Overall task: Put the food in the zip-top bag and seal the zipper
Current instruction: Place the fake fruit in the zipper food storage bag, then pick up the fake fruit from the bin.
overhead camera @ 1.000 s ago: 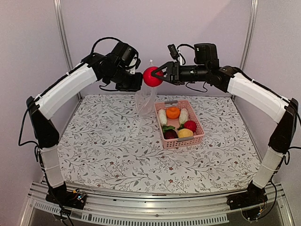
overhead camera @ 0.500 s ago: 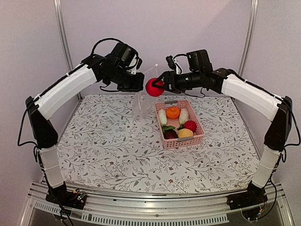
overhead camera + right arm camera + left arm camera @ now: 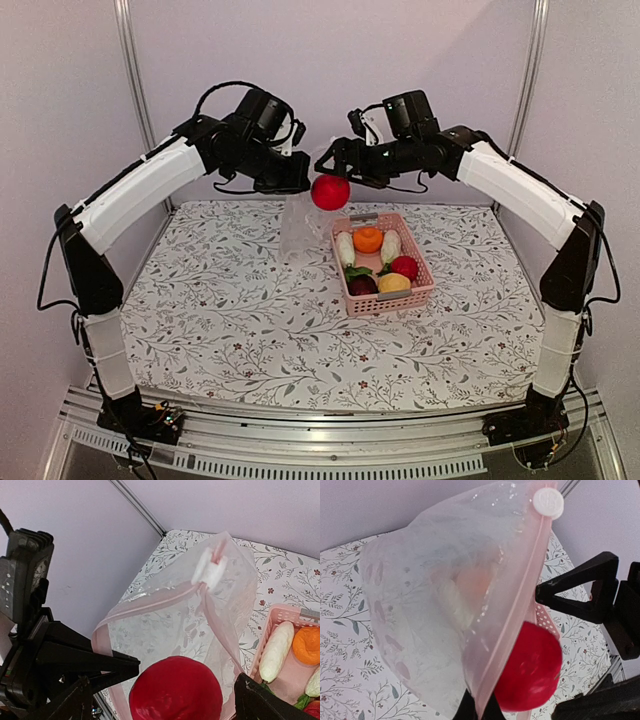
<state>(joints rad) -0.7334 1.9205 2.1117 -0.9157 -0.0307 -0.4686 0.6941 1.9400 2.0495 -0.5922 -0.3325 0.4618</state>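
The basket (image 3: 390, 303), at 4 o'clock of the bag (image 3: 298, 228), carries the other food (image 3: 368, 240). Left jaws pinch the bag rim, hanging it above the bench (image 3: 250, 330). Right jaws release the red fruit (image 3: 330, 192) at its mouth. Step: insertion. Next: fruit falls inside.

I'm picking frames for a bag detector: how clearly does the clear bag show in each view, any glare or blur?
Top external: evenly lit, sharp, but the zip-top bag is faint against the table. Left wrist: it fills the frame, slightly soft, with small glints near its top; the red fruit is soft too. Right wrist: bag outline clear, no strong glare.
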